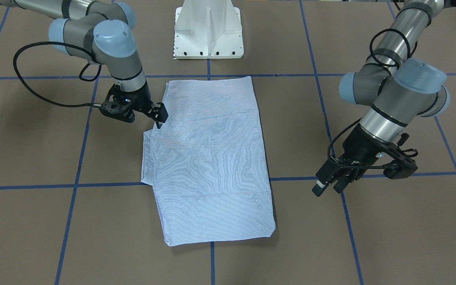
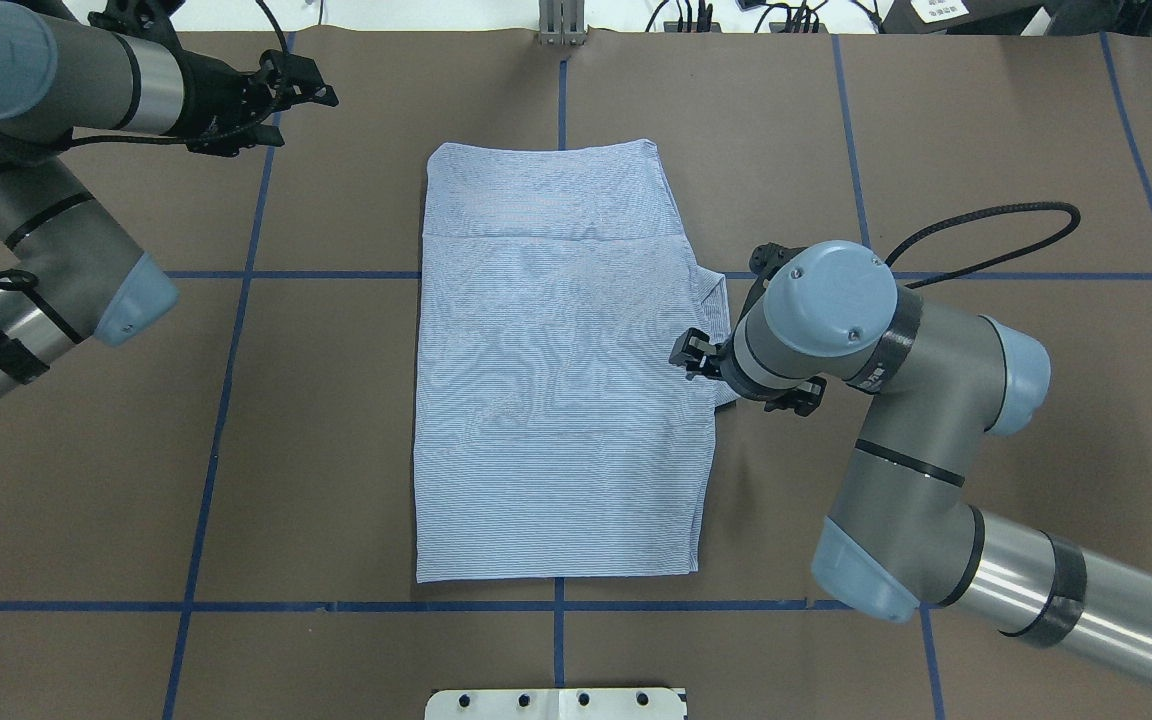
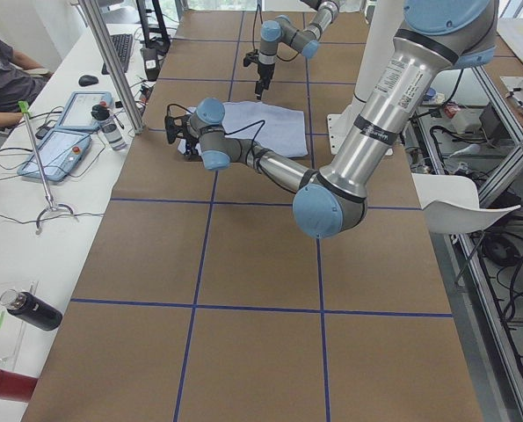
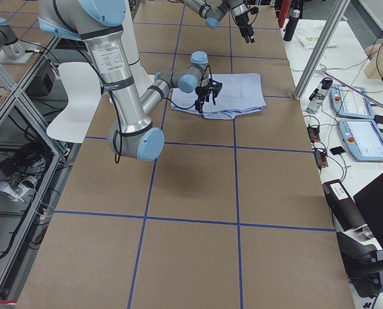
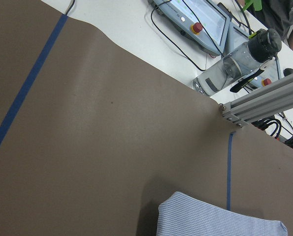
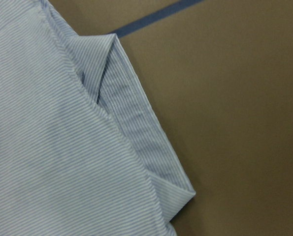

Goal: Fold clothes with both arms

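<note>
Right around the middle of the table (image 2: 316,400) you've got the shirt (image 2: 556,400), folded into a flat rectangle, with a tucked flap poking out along the edge on the robot's right. The right pincer (image 1: 159,120) is down at that edge, just beside the flap. From these views you can't tell if it's open or clamped. The left pincer (image 1: 327,190) hangs toward the operators' edge, well apart from the shirt, fingers spread, holding nothing.
</note>
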Robot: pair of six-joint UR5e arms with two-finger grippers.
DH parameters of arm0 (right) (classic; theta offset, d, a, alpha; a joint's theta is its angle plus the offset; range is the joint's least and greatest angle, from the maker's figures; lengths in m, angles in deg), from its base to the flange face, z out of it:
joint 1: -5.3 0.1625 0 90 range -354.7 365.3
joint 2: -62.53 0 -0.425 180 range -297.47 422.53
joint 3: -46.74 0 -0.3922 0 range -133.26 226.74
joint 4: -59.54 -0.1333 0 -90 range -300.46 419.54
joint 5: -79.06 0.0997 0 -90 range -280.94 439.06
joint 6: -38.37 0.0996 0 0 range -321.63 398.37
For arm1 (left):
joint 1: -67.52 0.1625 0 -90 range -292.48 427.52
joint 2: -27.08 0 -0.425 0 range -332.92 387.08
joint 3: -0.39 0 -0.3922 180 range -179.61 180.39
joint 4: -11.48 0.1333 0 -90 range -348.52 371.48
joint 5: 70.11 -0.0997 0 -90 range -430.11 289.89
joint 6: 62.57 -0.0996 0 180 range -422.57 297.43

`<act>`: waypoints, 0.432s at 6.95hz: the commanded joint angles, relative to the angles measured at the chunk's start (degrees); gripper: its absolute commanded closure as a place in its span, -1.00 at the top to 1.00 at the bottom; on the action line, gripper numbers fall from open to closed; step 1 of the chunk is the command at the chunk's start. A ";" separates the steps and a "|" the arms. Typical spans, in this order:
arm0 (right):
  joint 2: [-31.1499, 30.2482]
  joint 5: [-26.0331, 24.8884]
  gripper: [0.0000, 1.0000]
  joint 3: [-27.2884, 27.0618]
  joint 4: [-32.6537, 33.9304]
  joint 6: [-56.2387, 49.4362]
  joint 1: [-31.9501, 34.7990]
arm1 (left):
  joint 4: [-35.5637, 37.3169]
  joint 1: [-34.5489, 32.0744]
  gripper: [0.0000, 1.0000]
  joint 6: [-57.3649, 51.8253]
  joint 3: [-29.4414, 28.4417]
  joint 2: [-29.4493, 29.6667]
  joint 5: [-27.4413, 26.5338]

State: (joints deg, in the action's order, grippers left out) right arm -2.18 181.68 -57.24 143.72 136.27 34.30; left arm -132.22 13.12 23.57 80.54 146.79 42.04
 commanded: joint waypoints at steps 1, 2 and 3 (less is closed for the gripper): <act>-0.07 -6.27 0.99 -0.70 -4.79 21.81 -6.56 | 0.00 0.00 0.83 0.00 0.01 -0.09 0.00; -0.59 -9.07 0.96 -2.44 -5.51 28.94 -9.54 | 0.00 0.00 0.83 0.09 0.09 -0.09 -0.09; -1.12 -12.75 0.96 -3.50 -5.43 30.58 -13.92 | 0.00 0.00 0.83 0.09 0.09 -0.09 -0.18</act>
State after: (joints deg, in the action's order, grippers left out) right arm -2.74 172.84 -59.38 138.73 162.24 24.92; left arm -132.22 13.12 23.63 80.60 146.71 41.95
